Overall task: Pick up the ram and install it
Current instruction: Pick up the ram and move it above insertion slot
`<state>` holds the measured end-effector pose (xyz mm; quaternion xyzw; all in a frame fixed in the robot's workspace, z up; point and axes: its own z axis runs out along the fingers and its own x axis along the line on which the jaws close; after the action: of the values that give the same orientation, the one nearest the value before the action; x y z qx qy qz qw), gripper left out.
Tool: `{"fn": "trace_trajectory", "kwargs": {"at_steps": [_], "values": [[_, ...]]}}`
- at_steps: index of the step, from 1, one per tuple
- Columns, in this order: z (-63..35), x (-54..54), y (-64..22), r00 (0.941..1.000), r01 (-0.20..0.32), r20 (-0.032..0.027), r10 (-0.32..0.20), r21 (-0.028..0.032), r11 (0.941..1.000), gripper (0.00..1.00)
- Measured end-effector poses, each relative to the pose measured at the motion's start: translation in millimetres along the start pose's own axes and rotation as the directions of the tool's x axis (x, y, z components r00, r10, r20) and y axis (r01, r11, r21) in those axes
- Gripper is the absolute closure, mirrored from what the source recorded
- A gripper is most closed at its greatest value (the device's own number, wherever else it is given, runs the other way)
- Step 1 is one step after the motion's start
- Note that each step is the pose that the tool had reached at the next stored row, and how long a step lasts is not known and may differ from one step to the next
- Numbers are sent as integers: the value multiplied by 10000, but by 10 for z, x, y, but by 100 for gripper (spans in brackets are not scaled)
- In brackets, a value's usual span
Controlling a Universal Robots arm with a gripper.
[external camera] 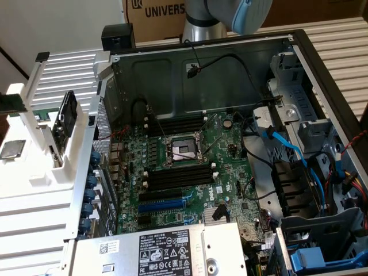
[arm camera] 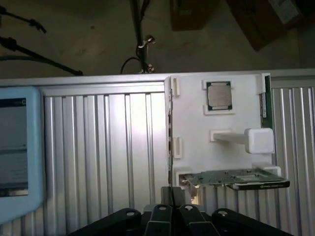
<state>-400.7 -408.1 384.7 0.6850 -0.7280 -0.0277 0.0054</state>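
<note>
Gaping case [external camera: 172, 80]: side off, from centre to 3 o'clock in the exterior view, board inside.
Table [arm camera: 98, 147]: ribbed metal, under the holder.
Holder [external camera: 40, 178]: white, outside the case at 9 o'clock in the exterior view; carries card, other ram and CPU.
Board [external camera: 230, 172]: green, flat on the case floor, socket [external camera: 181, 150] mid-board.
Arm [external camera: 230, 14]: grey with pale blue cap, at 12 o'clock in the exterior view, beyond the case's far wall.
Slots [external camera: 178, 175]: long, black, in banks at 12 and 6 o'clock of the socket.
Card [external camera: 65, 118]: dark, upright on edge in the holder, at 3 o'clock of the other ram.
Other ram: green stick on edge at the holder's outer side, at 9 o'clock in the exterior view, well apart from the slots; in the wrist view this ram [arm camera: 266, 101] a thin green edge near the CPU.
CPU [arm camera: 218, 96]: square, silver, flat in a holder recess.
Gripper [arm camera: 173, 192]: fingers pressed together, gripping the ram between the tips.
</note>
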Motion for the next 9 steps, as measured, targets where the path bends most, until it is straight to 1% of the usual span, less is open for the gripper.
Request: {"fn": "trace_trajectory", "kwargs": {"at_steps": [3, 9], "values": [[-78, 22, -132, 10000, -1, -2, 1, -24, 10000, 88], [-188, 47, -404, 10000, -2, -3, 2, -57, 10000, 88]]}}
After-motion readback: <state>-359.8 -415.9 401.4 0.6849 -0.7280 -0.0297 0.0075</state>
